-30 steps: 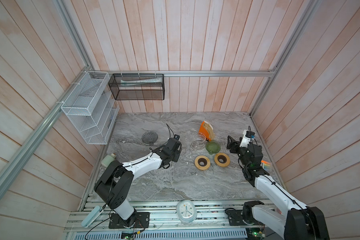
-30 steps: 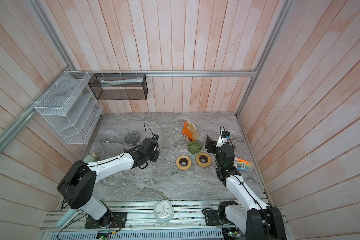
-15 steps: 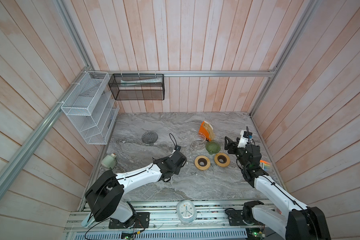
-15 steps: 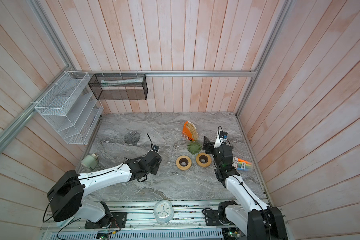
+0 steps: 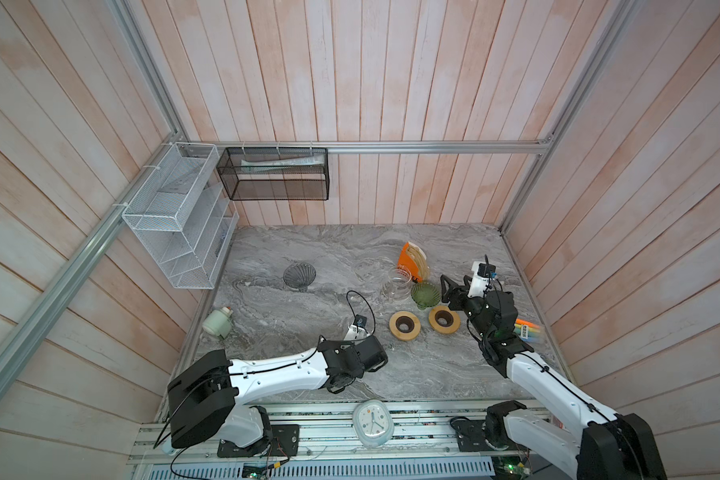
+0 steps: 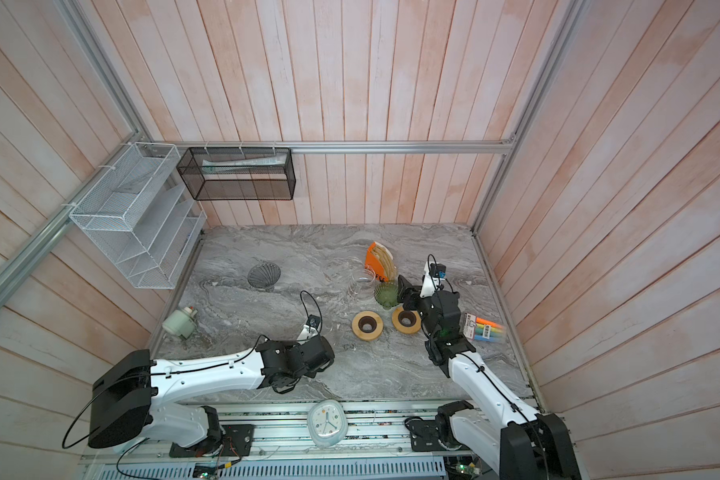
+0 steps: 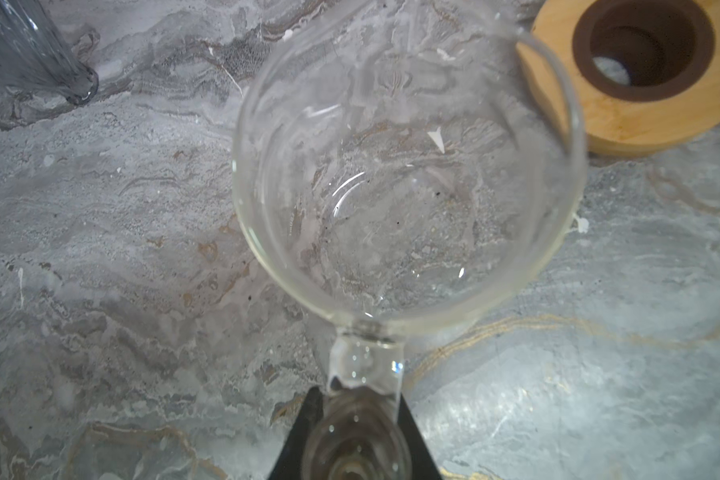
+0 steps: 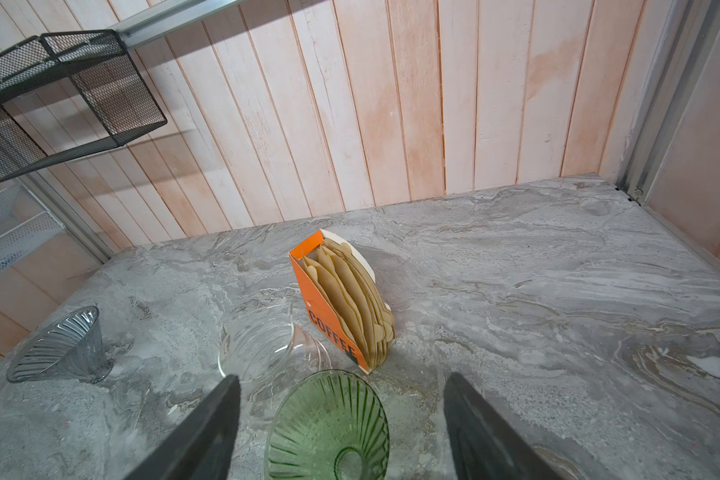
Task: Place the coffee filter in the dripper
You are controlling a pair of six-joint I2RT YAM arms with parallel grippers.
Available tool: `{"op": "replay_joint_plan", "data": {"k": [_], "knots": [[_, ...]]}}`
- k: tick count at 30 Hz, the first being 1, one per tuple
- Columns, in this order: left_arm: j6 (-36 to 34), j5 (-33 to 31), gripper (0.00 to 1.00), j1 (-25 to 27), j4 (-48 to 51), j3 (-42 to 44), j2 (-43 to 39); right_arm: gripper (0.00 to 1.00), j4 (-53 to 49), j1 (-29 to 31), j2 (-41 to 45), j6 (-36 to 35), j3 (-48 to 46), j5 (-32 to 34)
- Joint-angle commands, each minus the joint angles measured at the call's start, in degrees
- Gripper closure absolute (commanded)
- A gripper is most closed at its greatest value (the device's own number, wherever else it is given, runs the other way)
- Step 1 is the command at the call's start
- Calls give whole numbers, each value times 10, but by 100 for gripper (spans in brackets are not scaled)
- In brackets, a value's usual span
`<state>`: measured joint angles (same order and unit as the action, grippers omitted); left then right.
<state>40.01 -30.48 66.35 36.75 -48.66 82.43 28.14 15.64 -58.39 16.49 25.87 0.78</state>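
Observation:
An orange box of brown coffee filters [image 8: 350, 286] stands upright at the back right of the table [image 5: 412, 259]. Just in front of it stands a green ribbed glass dripper [image 8: 329, 428] [image 5: 425, 294]. My right gripper [image 8: 341, 377] [image 5: 449, 293] hangs open right beside and above the dripper, with nothing between its fingers. My left gripper [image 7: 358, 395] [image 5: 364, 347] sits near the front middle of the table. It is shut on the handle of a clear glass vessel [image 7: 408, 166], which is held just above the marble.
A clear glass dripper [image 8: 258, 345] lies next to the filter box and a grey one [image 5: 299, 275] stands further left. Two wooden rings [image 5: 404, 326] [image 5: 444, 320] lie mid-table. Highlighters [image 5: 528, 330] lie at the right edge, a bottle [image 5: 218, 324] at the left and a clock [image 5: 373, 423] in front.
My left arm has drawn back toward the front edge of the table with the clear glass vessel in its grip. The right gripper has edged slightly toward the green dripper, still open.

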Motion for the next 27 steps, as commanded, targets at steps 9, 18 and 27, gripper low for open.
{"op": "replay_joint_plan", "data": {"k": [9,18,27], "knots": [[112,-32,91,53,103,-8,5,22,-16,27,8,6,26,15],[127,-49,59,59,114,-4,0,23,-25,35,11,2,36,22],[157,-54,57,58,123,13,-23,23,-30,41,5,-3,49,23]]}}
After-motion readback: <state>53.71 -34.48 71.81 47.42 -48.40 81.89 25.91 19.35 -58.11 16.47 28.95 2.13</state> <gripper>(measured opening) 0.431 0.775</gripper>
